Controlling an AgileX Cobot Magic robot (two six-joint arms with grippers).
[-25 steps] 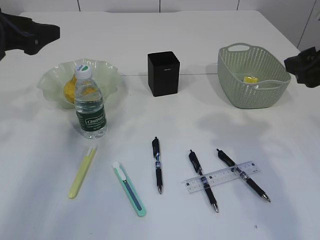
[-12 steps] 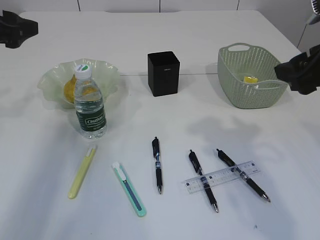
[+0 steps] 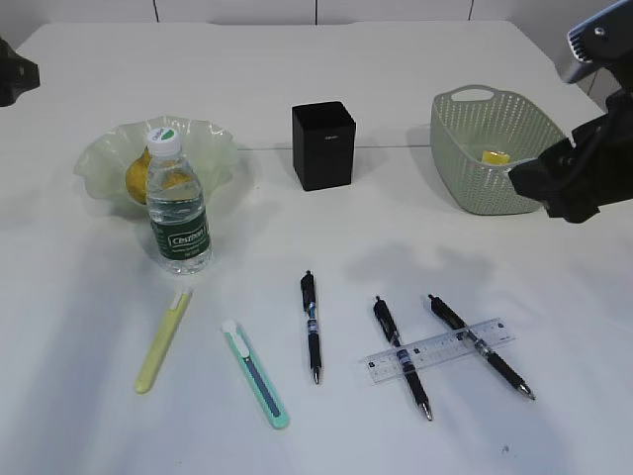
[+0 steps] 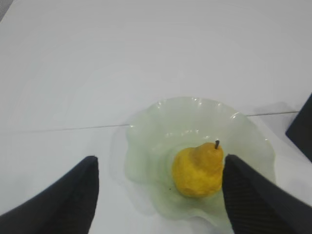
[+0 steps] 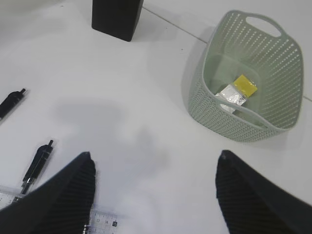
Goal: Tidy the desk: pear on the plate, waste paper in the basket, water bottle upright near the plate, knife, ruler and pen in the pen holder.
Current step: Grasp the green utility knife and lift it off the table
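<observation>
Between open left claw fingers: pear, on plate.

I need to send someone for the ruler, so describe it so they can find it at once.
On the white desk, look at the near edge in front of the green basket, where three black pens lie. The ruler lies slantwise across the two right-hand pens. It alone there is flat, clear plastic with fine black markings.

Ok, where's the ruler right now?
In the exterior view the ruler lies flat on the desk at the front right, resting across two black pens, below the basket.
</observation>
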